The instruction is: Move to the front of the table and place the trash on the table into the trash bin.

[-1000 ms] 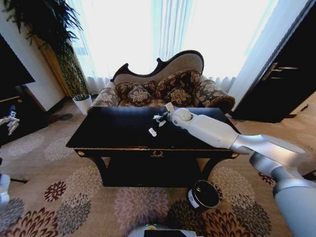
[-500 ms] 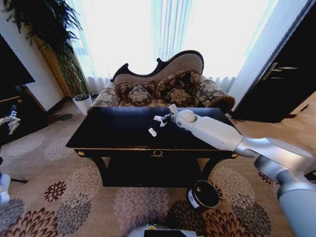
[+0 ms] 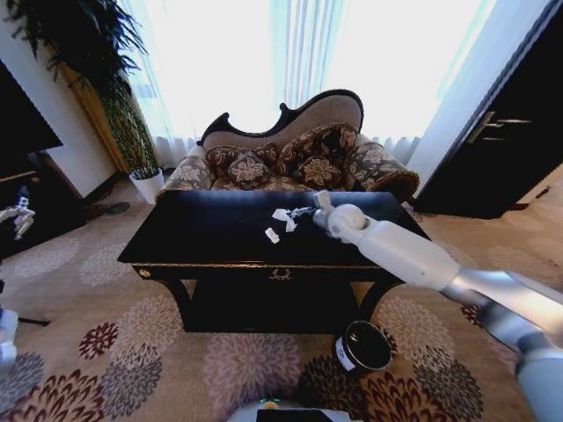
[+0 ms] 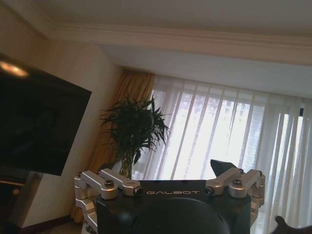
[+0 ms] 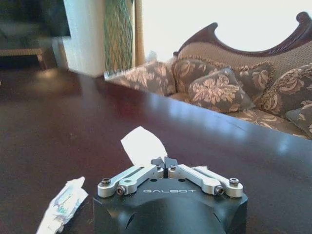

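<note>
The glossy black table (image 3: 193,242) stands straight ahead of me. My right arm reaches across its top, and the right gripper (image 3: 296,214) (image 5: 164,160) is shut on a white paper scrap (image 3: 281,214) (image 5: 142,145) near the middle. A second crumpled scrap (image 3: 272,236) (image 5: 62,205) lies on the tabletop just in front of it, apart from the fingers. The dark trash bin (image 3: 362,345) with a white label sits on the carpet below the table's front right corner. My left gripper (image 3: 17,215) hangs open far off to the left, away from the table.
A patterned sofa (image 3: 290,158) stands close behind the table. A white plant pot (image 3: 147,183) and a tall plant are at the back left. There is a dark TV unit (image 3: 26,189) on the left and a black door (image 3: 515,132) on the right. Open carpet lies before the table.
My right arm has drawn back toward the right, its wrist shifting right and nearer to me, with the gripper still at the paper scrap. The loose scrap and the bin have not moved.
</note>
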